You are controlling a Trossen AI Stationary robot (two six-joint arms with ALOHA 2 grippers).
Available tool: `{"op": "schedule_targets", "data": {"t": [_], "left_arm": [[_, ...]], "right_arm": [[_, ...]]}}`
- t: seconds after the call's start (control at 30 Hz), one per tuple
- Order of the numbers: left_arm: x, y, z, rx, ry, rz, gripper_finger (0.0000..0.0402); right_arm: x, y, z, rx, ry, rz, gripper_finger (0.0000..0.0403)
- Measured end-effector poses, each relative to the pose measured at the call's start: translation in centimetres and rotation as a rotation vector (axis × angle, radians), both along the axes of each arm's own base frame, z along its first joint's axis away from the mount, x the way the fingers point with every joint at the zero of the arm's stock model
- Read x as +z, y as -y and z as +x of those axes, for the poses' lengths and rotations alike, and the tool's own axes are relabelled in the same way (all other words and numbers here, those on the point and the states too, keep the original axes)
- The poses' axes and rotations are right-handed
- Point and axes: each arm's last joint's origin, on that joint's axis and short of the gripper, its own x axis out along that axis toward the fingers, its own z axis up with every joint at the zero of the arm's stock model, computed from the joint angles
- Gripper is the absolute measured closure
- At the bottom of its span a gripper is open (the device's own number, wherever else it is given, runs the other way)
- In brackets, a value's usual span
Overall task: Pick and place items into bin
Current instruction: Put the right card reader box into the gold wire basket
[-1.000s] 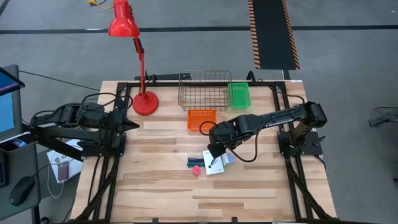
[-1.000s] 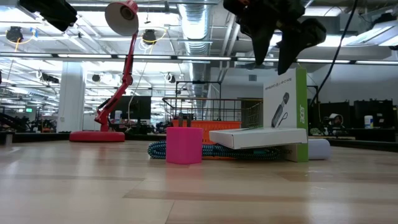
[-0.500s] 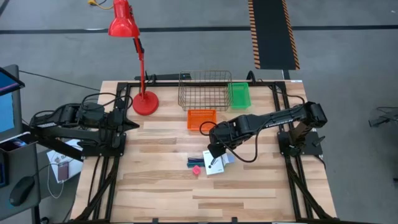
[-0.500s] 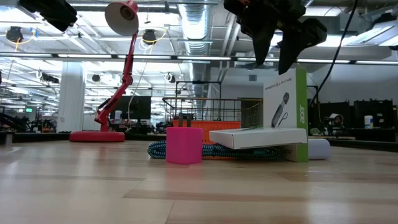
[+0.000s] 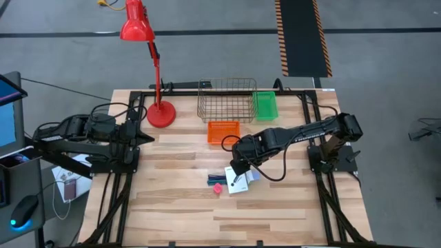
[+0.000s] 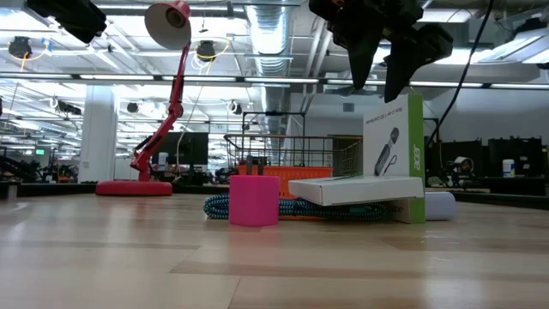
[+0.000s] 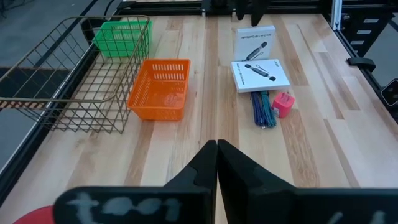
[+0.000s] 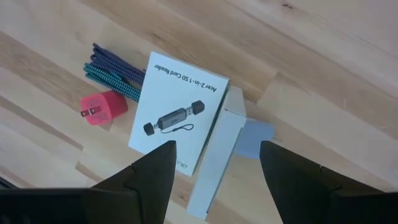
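Observation:
My right gripper hangs open just above a white printed box that stands on edge, its fingers on either side of the box's top edge without touching it. A second white box lies flat beside it, partly on a teal and dark braided cable bundle. A pink plug sits next to the cable, and a pale blue cube is behind the standing box. All of them lie near the table's middle. My left gripper is shut and waits at the table's left edge.
An orange basket, a wire basket and a green basket stand toward the far edge, beyond the items. A red desk lamp stands far left. Bare wood lies on the near side of the items.

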Motion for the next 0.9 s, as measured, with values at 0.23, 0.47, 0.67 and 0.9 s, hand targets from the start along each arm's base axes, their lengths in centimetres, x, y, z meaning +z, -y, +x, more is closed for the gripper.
{"op": "schedule_targets", "data": {"t": [0.23, 0.47, 0.67, 0.9], "left_arm": [[0.0, 0.0, 0.0, -0.001, 0.0, 0.001, 0.0401], [0.0, 0.0, 0.0, -0.002, 0.0, 0.003, 0.0401], [0.0, 0.0, 0.0, -0.003, 0.0, 0.007, 0.0401], [0.0, 0.0, 0.0, -0.003, 0.0, 0.006, 0.0401]], "right_arm": [[0.0, -0.06, -0.01, 0.002, 0.0, 0.0, 0.0175], [0.0, -0.15, -0.02, 0.004, 0.001, -0.004, 0.0175], [0.0, -0.15, -0.02, 0.005, 0.001, -0.004, 0.0175], [-0.77, -0.09, 0.55, 0.009, -0.01, -0.004, 0.0175]]}}
